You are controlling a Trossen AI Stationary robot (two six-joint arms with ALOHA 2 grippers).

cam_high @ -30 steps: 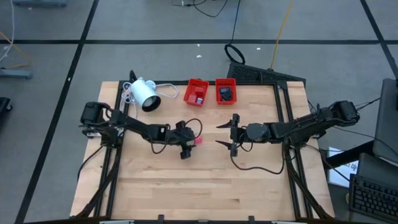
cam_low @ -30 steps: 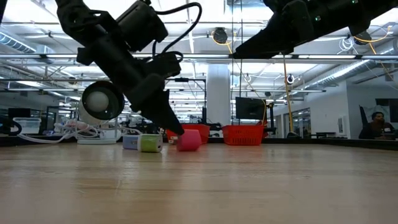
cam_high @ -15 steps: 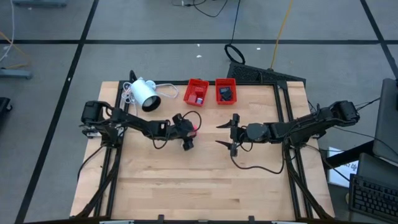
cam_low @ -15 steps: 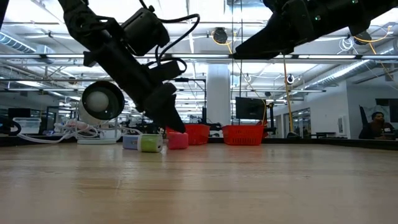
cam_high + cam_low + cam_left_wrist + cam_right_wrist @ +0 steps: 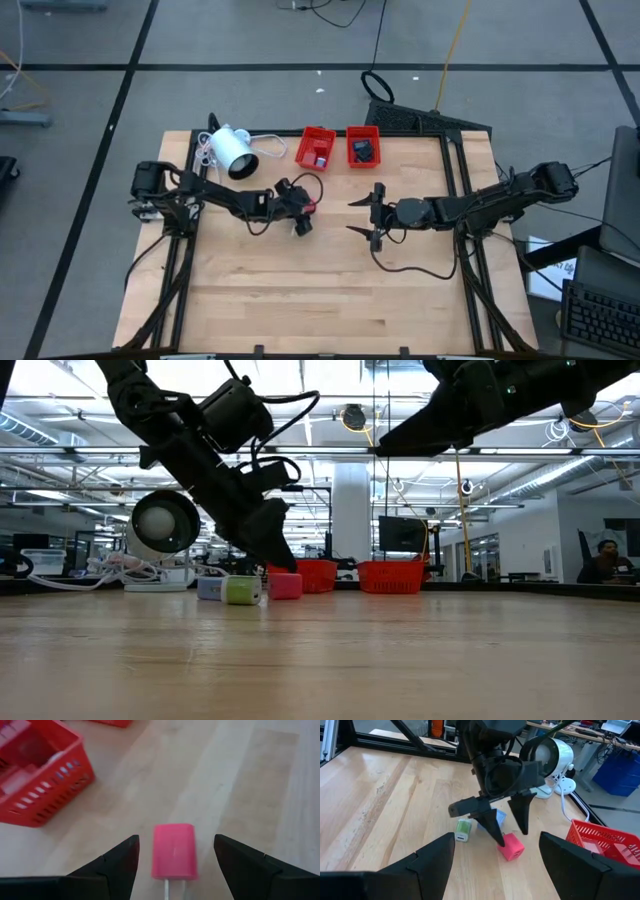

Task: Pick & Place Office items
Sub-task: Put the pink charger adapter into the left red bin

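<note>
A pink block (image 5: 173, 851) lies flat on the wooden table, between the fingertips of my left gripper (image 5: 176, 855). That gripper is open and slants down from the table's left (image 5: 306, 218). A green block (image 5: 464, 830) and a pale blue block (image 5: 210, 588) lie on the table just behind it, under the left arm. My right gripper (image 5: 358, 216) hangs open and empty above the table's middle right, pointing at the left gripper. My left gripper comes at the pink block slanting down from the table's left, its open fingers on either side of the block. One fingertip (image 5: 497, 838) meets the block's upper edge on its near side (image 5: 504, 841). The other finger (image 5: 523, 822) stands clear. The block rests flat on the table.
Two red trays (image 5: 316, 148) (image 5: 362, 146) stand side by side at the far edge, each with small pieces inside. A white lamp-like device (image 5: 233, 150) with a cable lies at the far left. Bare wood stretches across the near half of the table.
My left gripper has swung toward the table's far edge and rolled a little, staying open. The pink block has slid along with it toward the far edge. It stood tipped before and now lies flat, close to the green block.
</note>
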